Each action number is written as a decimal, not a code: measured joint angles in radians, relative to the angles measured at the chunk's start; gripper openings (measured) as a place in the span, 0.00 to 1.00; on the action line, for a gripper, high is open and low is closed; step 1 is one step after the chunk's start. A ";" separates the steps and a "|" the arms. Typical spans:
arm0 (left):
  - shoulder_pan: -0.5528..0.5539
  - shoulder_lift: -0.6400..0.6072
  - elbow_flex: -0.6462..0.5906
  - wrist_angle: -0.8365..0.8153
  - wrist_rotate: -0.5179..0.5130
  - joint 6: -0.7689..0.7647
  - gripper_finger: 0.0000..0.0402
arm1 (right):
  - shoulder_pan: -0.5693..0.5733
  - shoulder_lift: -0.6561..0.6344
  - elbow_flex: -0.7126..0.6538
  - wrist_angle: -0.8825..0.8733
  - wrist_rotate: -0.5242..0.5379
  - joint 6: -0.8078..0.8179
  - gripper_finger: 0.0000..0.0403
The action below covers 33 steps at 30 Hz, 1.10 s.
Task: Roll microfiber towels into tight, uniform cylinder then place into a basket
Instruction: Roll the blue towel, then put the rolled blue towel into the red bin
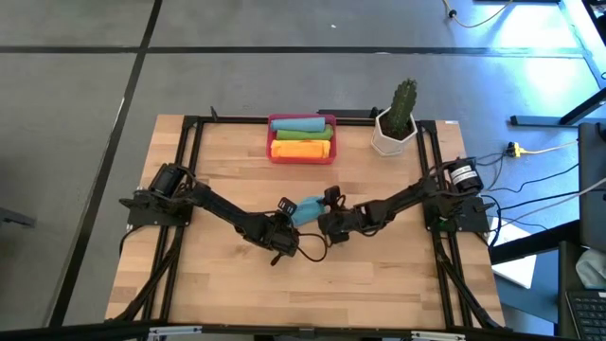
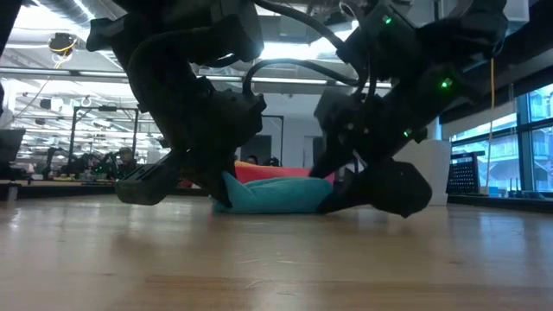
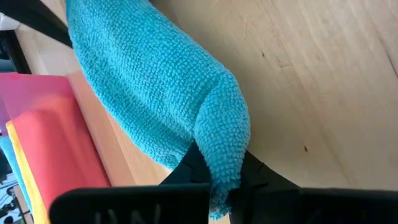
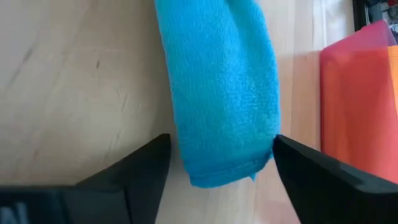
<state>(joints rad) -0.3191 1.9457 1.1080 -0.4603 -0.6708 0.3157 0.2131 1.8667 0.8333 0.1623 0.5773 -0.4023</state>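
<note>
two grippers meet at the middle of the bench (image 1: 227,284), well on the near side of the basket (image 1: 302,139), with one rolled teal towel (image 1: 307,209) between them. the roll lies on the bench surface, not yet in the basket.

left gripper (image 3: 217,180): clamped tight on one end of the teal towel, the pile bunched between its two dark fingers. right gripper (image 4: 217,165): spread wide, one finger on each side of the towel's other end; whether they touch it cannot be told, and it grips nothing.

controlling relation: the roll's long axis runs roughly from one gripper to the other, slightly angled, so each gripper looks along the roll from its own end. the basket lies beyond the roll, toward the far edge of the bench. only the left arm has a hold, so by judgement the carry to the basket falls to it unless the right closes again.

pose: both arms reach inward from their bench-side mounts, elbows low, wrists dropped close to the bench.

farther off, the basket already holds rolled towels: teal, green, orange (image 1: 301,149) and yellow. a white cactus pot (image 1: 393,133) stands just beside the basket, apart from the work.

risk, judged: a roll held at one end may sag or unwind when lifted.
</note>
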 joint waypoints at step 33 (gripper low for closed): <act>0.281 -0.370 0.002 -0.016 -0.041 0.233 0.01 | -0.232 -0.397 0.000 -0.030 0.033 -0.138 0.04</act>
<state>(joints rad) -0.0377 1.5762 1.1103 -0.4763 -0.7119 0.5486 -0.0191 1.4701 0.8337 0.1320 0.6107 -0.5398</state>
